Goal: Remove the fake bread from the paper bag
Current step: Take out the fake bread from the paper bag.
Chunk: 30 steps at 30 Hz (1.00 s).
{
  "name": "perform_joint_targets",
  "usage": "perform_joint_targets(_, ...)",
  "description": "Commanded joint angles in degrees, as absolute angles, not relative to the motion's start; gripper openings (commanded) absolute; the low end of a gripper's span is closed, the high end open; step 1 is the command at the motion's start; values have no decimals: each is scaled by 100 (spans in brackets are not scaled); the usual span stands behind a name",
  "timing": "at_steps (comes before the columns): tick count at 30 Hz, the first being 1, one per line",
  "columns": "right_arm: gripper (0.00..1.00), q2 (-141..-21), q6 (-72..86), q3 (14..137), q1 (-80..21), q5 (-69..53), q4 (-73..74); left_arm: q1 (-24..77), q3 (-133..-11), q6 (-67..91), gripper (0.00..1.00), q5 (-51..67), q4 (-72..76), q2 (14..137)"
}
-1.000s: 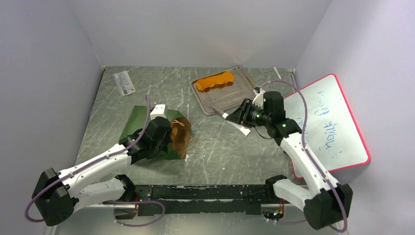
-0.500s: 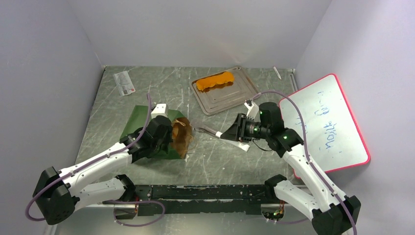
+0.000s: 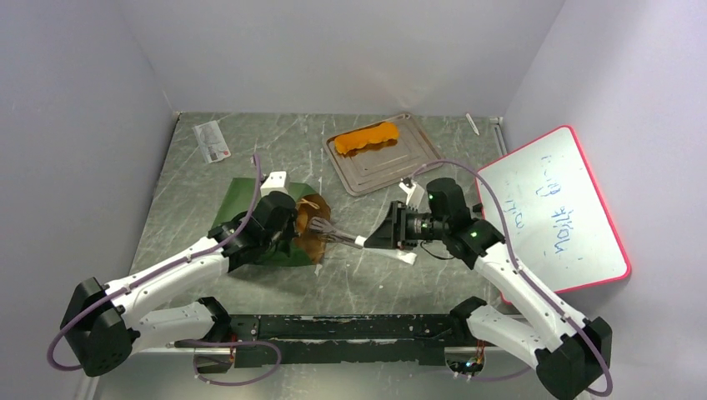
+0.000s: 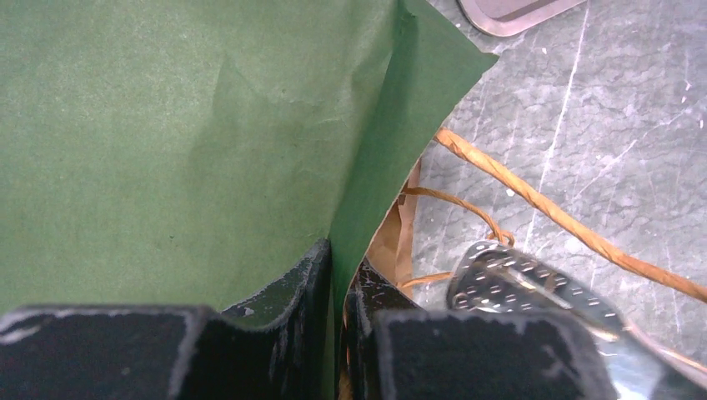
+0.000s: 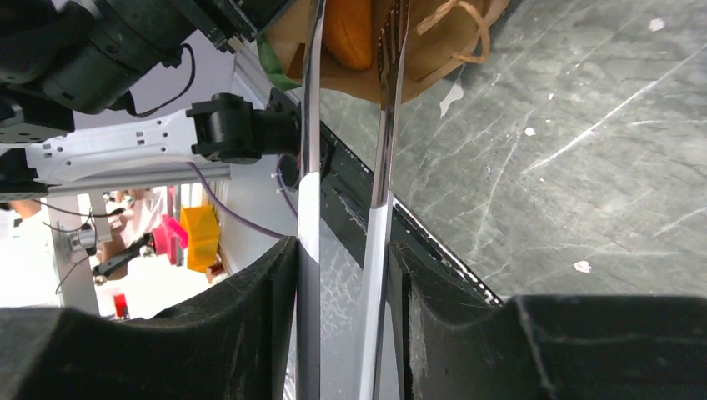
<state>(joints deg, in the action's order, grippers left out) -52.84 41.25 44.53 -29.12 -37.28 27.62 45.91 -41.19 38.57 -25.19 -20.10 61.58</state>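
**Tongs swing from tray to bag mouth**

The right gripper (image 5: 342, 258) has carried its tongs (image 5: 385, 125) leftward. Its jaws clamp the two blades, whose tips flank an orange bread piece (image 5: 348, 29) inside the paper bag (image 4: 167, 125). The left gripper (image 4: 338, 292), jaws pressed together, pinches the bag's green rim. A long loaf (image 3: 367, 137) lies on the tray (image 3: 388, 167), bare table (image 3: 400, 275) between.

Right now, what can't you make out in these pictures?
Bread count inside the paper bag: in the top view its own wall hides the inside; the right wrist view shows one orange piece, cut by the top edge.
Tips of the tongs: cut off there too, blurred in the left wrist view.
Writing on the whiteboard: too small, top view.
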Motion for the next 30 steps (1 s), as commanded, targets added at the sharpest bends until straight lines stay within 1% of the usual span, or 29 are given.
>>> perform_joint_targets(1,40,-5451,4468,4354,-3208,-3674,2058,4578,-4394,3834,7,-2349,-1784,6153)
perform_joint_targets(4,38,-5594,4591,4305,-3329,-3549,1846,4577,-4391,3817,7,-2343,-1801,6120)
perform_joint_targets(9,17,-5800,4757,4232,-3512,-3320,1645,4576,-4337,3850,7,-2340,-1805,6057)
perform_joint_targets(10,15,-5831,4763,4226,-3540,-3255,1643,4572,-4331,3852,7,-2338,-1794,6043)
perform_joint_targets(12,14,-5881,4783,4193,-3580,-3207,1585,4568,-4317,3868,7,-2338,-1799,6038)
perform_joint_targets(14,16,-5952,4813,4154,-3594,-3209,1508,4574,-4301,3875,7,-2338,-1794,6028)
perform_joint_targets(17,28,-6037,4825,4102,-3619,-3176,1440,4567,-4290,3891,7,-2347,-1780,6014)
perform_joint_targets(21,37,-6157,4834,3939,-3625,-3149,1299,4572,-4314,3886,7,-2347,-1785,6013)
perform_joint_targets(26,41,-6348,4823,3802,-3630,-3098,1097,4568,-4321,3904,7,-2329,-1798,6042)
perform_joint_targets(30,43,-6484,4813,3726,-3623,-3085,923,4570,-4328,3910,7,-2282,-1764,6062)
